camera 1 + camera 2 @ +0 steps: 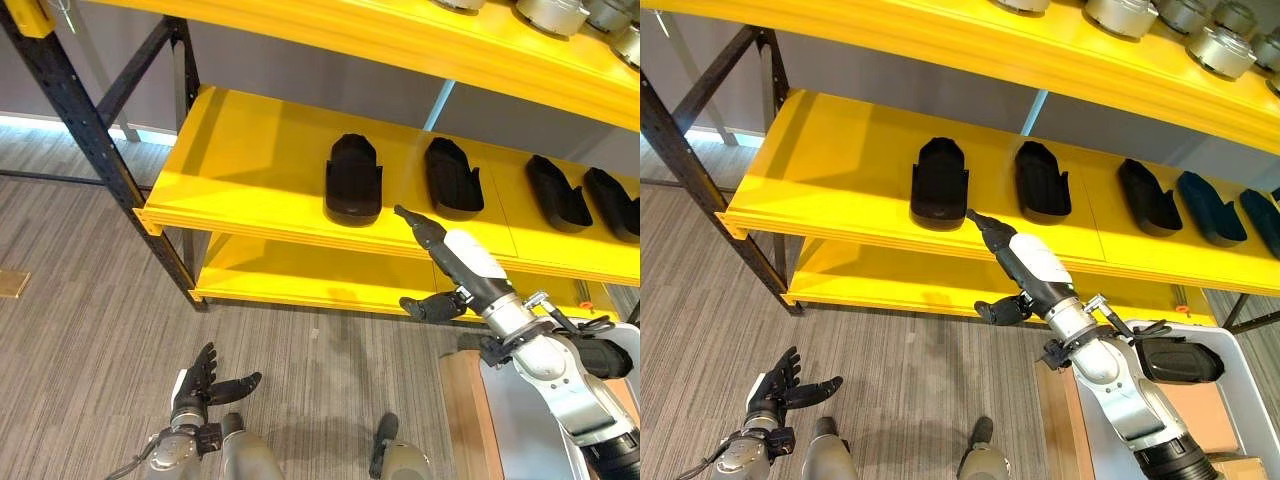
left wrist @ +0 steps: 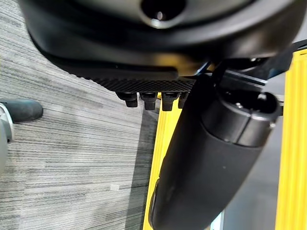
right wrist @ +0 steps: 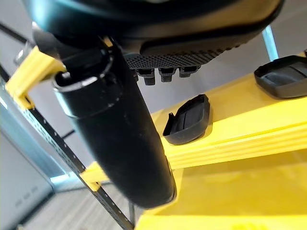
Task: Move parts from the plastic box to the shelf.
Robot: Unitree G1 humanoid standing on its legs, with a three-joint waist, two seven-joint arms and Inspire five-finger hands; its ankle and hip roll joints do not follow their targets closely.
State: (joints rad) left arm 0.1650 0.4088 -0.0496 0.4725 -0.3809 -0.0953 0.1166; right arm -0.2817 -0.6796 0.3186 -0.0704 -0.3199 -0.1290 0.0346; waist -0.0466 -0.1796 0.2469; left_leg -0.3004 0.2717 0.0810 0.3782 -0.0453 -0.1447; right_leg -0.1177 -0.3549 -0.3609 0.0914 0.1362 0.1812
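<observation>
Right hand (image 1: 1025, 262) is held out flat w/ fingers straight, gripping nothing, tips just short of the leftmost black part (image 1: 939, 181) on the yellow shelf (image 1: 820, 170). Left hand (image 1: 205, 385) hangs low over the floor, fingers spread, empty. Plastic box (image 1: 1245, 400), partly cut off at frame edge, holds another black part (image 1: 1175, 362).

The two head views looked down from above at the yellow shelf (image 1: 250, 170) and grey floor (image 1: 80, 330) — nearly the same scene, slightly offset sideways. Each wrist camera sat very close behind its own hand; the right one faced the shelf's black parts (image 3: 189, 120), the left one the floor.
</observation>
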